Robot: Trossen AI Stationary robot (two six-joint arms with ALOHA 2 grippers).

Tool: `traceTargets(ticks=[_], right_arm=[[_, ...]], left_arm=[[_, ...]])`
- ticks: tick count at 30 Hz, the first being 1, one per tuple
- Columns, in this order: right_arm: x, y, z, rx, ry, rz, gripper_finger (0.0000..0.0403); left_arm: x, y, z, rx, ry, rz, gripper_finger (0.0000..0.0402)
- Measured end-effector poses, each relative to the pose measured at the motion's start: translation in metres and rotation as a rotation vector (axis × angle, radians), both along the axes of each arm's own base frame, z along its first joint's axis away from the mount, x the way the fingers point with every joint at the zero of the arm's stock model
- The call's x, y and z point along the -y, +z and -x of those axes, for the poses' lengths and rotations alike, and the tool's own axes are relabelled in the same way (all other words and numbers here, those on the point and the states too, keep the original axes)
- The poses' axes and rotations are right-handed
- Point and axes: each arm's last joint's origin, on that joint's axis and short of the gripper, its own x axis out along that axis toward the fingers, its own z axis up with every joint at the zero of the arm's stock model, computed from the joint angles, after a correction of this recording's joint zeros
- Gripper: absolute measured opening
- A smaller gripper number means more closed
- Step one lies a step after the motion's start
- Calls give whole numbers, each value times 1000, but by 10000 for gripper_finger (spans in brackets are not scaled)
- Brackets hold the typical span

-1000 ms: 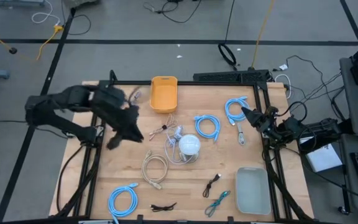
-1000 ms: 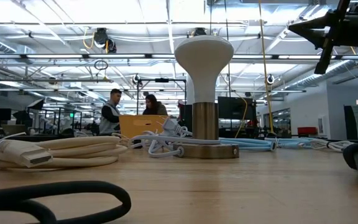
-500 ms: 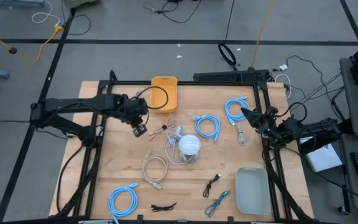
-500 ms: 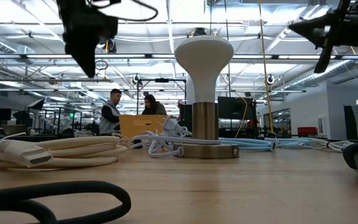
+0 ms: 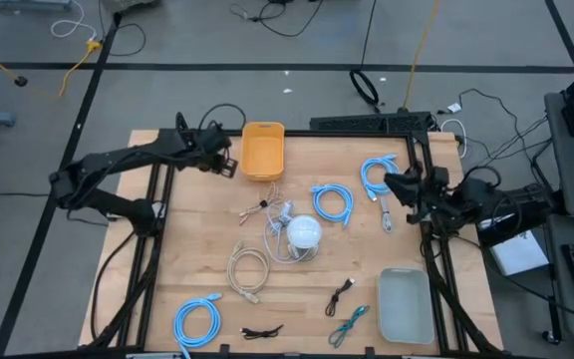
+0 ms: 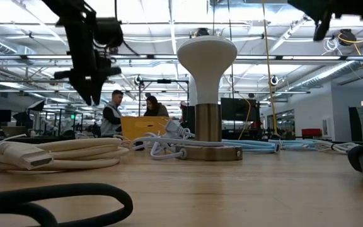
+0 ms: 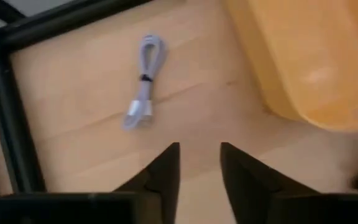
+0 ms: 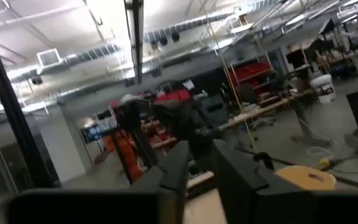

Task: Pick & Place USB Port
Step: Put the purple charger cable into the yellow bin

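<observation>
A small white USB port piece (image 5: 285,212) (image 6: 172,129) lies on the wooden table with its cord, beside a white-domed lamp (image 5: 303,232). My left gripper (image 5: 225,167) (image 7: 199,158) is open and moving near the far edge, just left of the orange bin (image 5: 262,150) (image 7: 309,56). A small bundled grey cable (image 7: 143,81) lies on the wood ahead of its fingers. My right gripper (image 5: 389,184) (image 8: 201,165) is raised over the table's right side and points out into the room. There is a narrow gap between its fingers and nothing in it.
A grey tray (image 5: 405,304) sits at the near right. Coiled blue cables (image 5: 332,201) (image 5: 377,175) (image 5: 197,321), a beige cable (image 5: 247,269), and black (image 5: 342,291) and teal (image 5: 350,321) cords lie scattered. Black frame rails (image 5: 157,229) border the table. People stand in the room beyond (image 6: 115,110).
My left gripper has swung from the table's left middle toward the far edge and is still moving beside the orange bin. My right gripper has risen and rolled; in the low view it now sits nearly out of the picture's top.
</observation>
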Motion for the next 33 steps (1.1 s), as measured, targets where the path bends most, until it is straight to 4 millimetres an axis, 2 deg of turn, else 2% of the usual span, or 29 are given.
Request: traceTargets(ticks=[4,6,10,15,26,33], right_arm=[[-2,25,-11,0,7,-10,146],[-3,31,-18,-23,6,-3,170],[-5,38,-28,-31,1,8,204],[-7,39,-35,5,20,-33,223],[-9,48,-35,115,120,-34,221],[-10,51,-33,144,143,-24,220]], left_arm=[[-19,-17,1,-31,-8,83,197],[-26,-28,-2,-66,-43,110,224],[-36,-46,-5,-156,-50,104,246],[-46,-59,-10,-203,-78,67,227],[-64,-72,-10,-177,-62,55,134],[-72,-83,-8,-195,-38,81,124]])
